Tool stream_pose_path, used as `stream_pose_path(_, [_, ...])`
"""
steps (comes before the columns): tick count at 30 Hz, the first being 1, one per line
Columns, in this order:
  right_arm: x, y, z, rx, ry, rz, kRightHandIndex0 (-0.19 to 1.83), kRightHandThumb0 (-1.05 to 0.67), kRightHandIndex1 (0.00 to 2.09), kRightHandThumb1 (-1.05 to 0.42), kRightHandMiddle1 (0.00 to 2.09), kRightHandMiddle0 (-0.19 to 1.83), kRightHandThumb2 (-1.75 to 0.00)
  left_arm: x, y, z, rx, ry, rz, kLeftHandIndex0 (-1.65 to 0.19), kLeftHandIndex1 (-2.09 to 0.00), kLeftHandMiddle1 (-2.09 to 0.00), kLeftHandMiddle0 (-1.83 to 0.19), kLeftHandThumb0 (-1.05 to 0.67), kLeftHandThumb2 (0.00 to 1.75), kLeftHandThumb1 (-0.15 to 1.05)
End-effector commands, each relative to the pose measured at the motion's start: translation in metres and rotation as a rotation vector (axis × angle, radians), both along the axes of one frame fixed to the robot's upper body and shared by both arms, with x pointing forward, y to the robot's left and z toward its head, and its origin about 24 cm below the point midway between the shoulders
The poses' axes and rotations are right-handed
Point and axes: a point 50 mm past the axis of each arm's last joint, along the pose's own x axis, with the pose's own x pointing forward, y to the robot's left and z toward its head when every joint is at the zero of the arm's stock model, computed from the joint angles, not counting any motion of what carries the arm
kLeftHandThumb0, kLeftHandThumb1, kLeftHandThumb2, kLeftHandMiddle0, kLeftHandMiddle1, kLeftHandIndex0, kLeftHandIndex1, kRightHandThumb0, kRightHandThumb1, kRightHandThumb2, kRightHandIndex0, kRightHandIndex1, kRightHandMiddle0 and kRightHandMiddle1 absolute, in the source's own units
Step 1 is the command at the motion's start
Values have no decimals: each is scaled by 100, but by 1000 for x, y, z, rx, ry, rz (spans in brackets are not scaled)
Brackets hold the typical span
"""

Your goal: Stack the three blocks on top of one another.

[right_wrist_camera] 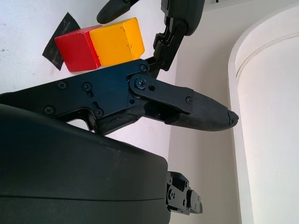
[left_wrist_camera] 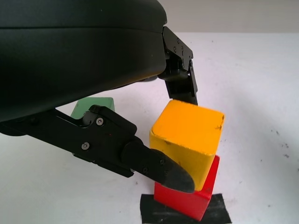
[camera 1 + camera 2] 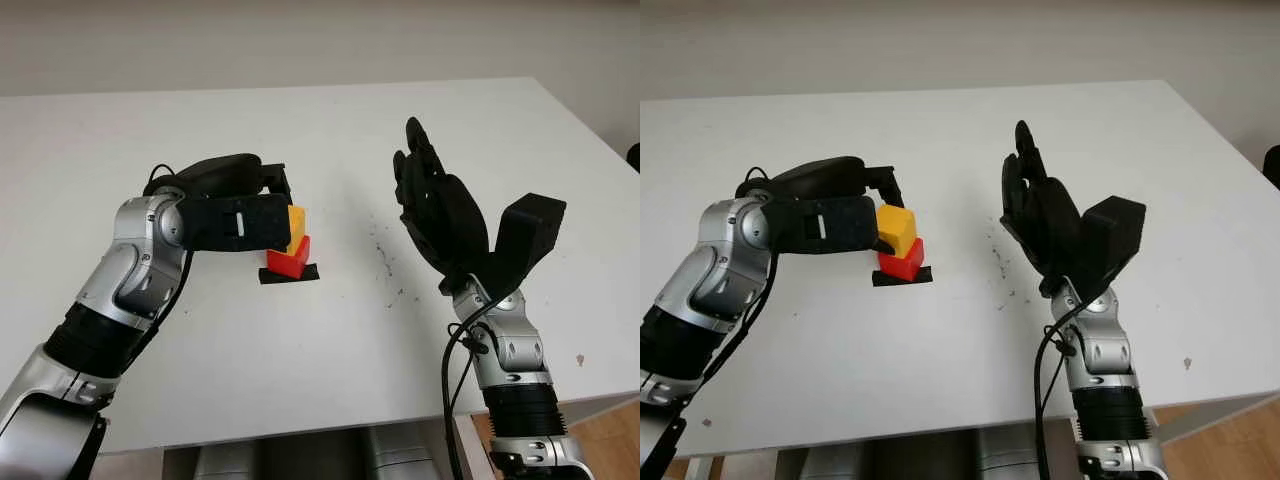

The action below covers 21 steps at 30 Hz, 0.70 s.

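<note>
Your left hand [image 3: 855,222] has its fingers [image 2: 161,169] opening around the yellow block [image 2: 187,137], which sits skewed on the red block [image 2: 187,198] over the black patch [image 2: 154,210]. Square it before drawing back. The green block [image 2: 92,108] waits behind; your right hand [image 3: 1040,215] is open, raised well apart.

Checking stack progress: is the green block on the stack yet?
No. The green block sits on the table behind the left hand; only yellow block tops red block.

Bright, even light w/ soft shadows, sharp.

Silver-jointed arms, black hands [image 3: 445,215] (visible screws), trailing black cables [image 3: 452,370].
</note>
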Motion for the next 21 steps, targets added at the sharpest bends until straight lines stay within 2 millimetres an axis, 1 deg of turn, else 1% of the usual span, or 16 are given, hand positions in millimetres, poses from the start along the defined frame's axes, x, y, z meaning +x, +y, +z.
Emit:
stream_pose_path(1, [0,0,4,0,-24,0,-19,-75,0,-105,0,-19,-72,0,-2,7,22,-11,-12,-19,-16,-3,9,-80,6,94])
stream_pose_path(5, [1,-1,5,-4,-24,2,-19,-75,0,-105,0,-19,-72,-1,-3,9,30,14,-35,-1,-3,-1,18,-85,6,97])
stream_pose_path(10, [1,-1,5,2,-24,7,-19,-75,0,-105,0,-19,-72,-2,-3,10,18,25,-51,14,-1,0,19,-90,7,100])
stream_pose_path(16, [2,0,5,0,-25,6,-19,-76,0,-105,0,-19,-72,-5,-2,12,-36,28,-100,19,-1,0,19,-91,6,100])
stream_pose_path(18, [1,0,5,5,-22,7,-19,-76,0,-105,0,-19,-71,-8,-1,16,-85,40,-114,19,0,0,19,-96,6,102])
stream_pose_path(21, [1,0,5,8,-20,4,-19,-77,0,-105,0,-19,-69,-14,4,28,-168,35,-123,19,0,0,19,-99,6,102])
